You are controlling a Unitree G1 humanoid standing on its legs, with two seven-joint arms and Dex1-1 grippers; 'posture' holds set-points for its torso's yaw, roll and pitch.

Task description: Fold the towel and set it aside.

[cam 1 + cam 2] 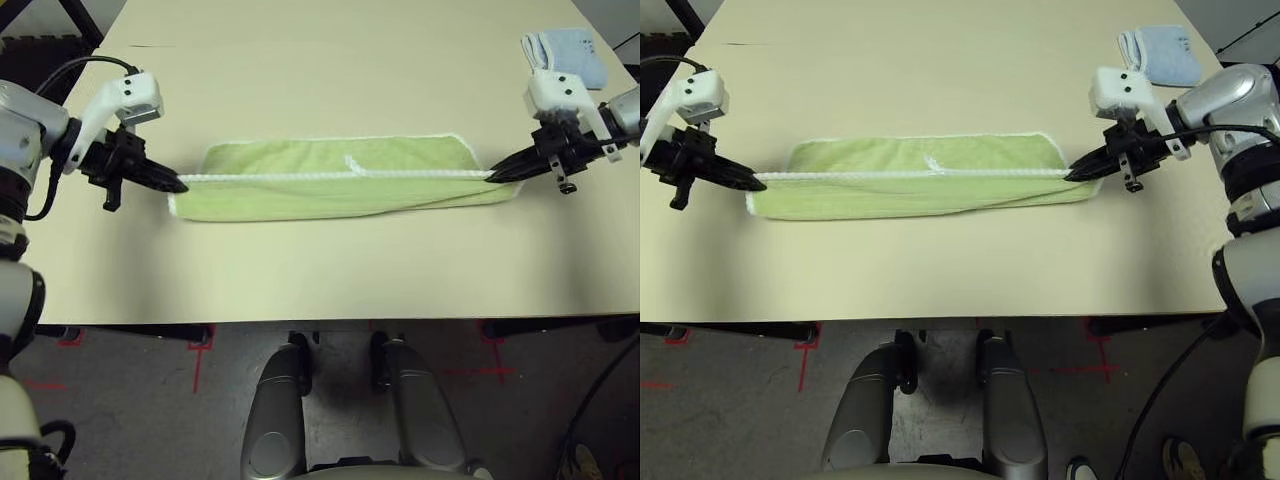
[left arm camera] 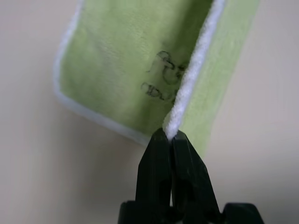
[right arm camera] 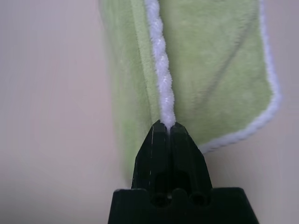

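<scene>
I have the towel (image 1: pixel 340 178) pinched at both ends of its white edge, which runs taut in a straight line between my two grippers. My left gripper (image 1: pixel 178 184) has its fingers closed tight on the edge at one end, and my right gripper (image 1: pixel 492 175) is closed the same way on the other end. The towel lies across the middle of the table (image 1: pixel 320 270), one layer flat on the top and the held edge lifted over it, so the first fold looks partly made.

What worries me is how little cloth each grip has. Only the very tips bite the thin edging, so a harder pull apart, or one hand moving ahead of the other, could slip a corner free and let that end drop crooked. If I carry the edge over unevenly, the top layer will land skewed on the bottom one, and the near side already shows a slanting crease toward my right end. Too much slack would let the middle sag and bunch instead.

A pale blue towel (image 1: pixel 566 52) sits at the far right corner, near my right arm, and a wide swing could knock it.

Both forearms come in from the sides, grippers angled downward and pointing toward each other along the towel's length.
</scene>
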